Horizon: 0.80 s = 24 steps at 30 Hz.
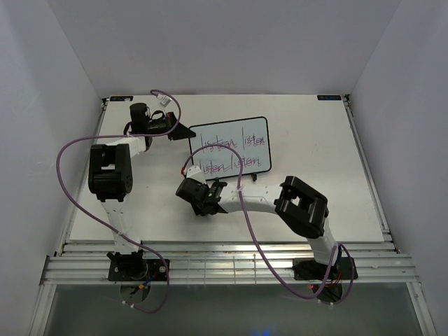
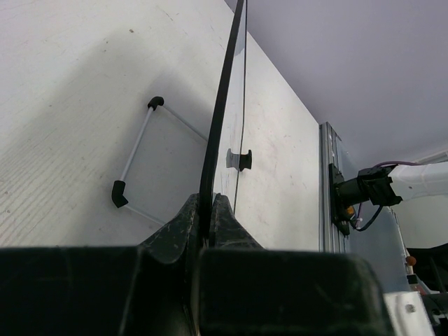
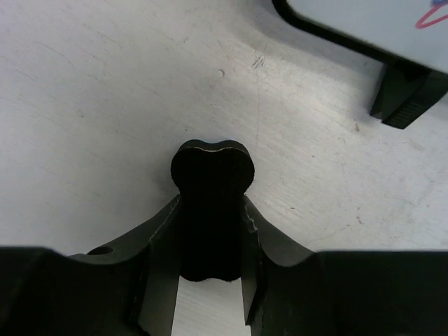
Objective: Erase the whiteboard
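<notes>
The whiteboard [image 1: 231, 145] stands upright at the table's back middle, with red and dark handwriting on its face. My left gripper [image 1: 186, 131] is shut on its left edge; in the left wrist view the thin black frame [image 2: 222, 105] runs straight up from between the jaws of that gripper [image 2: 207, 204]. My right gripper [image 1: 215, 201] hovers low over the table in front of the board. It is shut on a small black bone-shaped eraser [image 3: 210, 164], whose rounded end sticks out past the right gripper's [image 3: 210, 203] fingertips.
The board's wire stand foot [image 2: 133, 154] rests on the table behind it, and another black foot [image 3: 409, 98] shows near the board's lower corner [image 3: 329, 28]. Purple cables loop over both arms. The table's metal rail [image 1: 224, 262] runs along the near edge.
</notes>
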Tool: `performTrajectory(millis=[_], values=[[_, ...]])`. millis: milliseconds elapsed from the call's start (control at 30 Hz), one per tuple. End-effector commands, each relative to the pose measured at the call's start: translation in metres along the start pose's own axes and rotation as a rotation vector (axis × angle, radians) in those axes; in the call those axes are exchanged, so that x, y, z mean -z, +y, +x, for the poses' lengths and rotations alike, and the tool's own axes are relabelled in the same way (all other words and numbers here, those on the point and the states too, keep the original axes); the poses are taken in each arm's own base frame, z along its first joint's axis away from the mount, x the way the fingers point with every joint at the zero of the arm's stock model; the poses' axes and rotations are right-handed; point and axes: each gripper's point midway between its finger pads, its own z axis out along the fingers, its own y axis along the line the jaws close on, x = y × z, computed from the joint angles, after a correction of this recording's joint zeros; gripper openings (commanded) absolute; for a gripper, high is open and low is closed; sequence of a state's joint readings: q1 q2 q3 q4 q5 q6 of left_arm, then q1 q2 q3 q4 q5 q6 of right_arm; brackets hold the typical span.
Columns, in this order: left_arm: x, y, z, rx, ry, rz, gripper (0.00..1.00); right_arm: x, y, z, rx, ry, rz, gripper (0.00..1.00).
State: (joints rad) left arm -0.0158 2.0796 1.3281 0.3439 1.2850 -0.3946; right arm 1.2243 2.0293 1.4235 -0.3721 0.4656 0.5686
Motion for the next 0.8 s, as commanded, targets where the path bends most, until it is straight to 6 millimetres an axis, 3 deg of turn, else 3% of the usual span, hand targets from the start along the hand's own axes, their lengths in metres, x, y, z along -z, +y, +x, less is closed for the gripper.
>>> performTrajectory(millis=[0, 100, 200, 533, 633, 767], values=[[-0.003, 0.014, -0.003, -0.136, -0.032, -0.099, 0.0, 0.049, -0.007, -0.051, -0.009, -0.158, -0.015, 0.32], [-0.003, 0.014, -0.002, -0.133, -0.029, -0.095, 0.0, 0.071, -0.022, -0.081, 0.03, -0.249, 0.008, 0.31], [-0.002, 0.016, 0.001, -0.12, -0.028, -0.098, 0.0, 0.077, -0.044, -0.109, 0.066, -0.296, 0.032, 0.31], [-0.002, 0.006, -0.003, -0.116, -0.029, -0.08, 0.0, 0.059, -0.106, -0.191, 0.112, -0.447, 0.097, 0.28], [-0.003, 0.005, -0.002, -0.093, -0.023, -0.065, 0.0, 0.06, -0.114, -0.199, 0.116, -0.456, 0.107, 0.27], [-0.006, 0.008, -0.003, -0.068, -0.018, -0.05, 0.0, 0.091, -0.12, -0.204, 0.094, -0.514, 0.077, 0.25]])
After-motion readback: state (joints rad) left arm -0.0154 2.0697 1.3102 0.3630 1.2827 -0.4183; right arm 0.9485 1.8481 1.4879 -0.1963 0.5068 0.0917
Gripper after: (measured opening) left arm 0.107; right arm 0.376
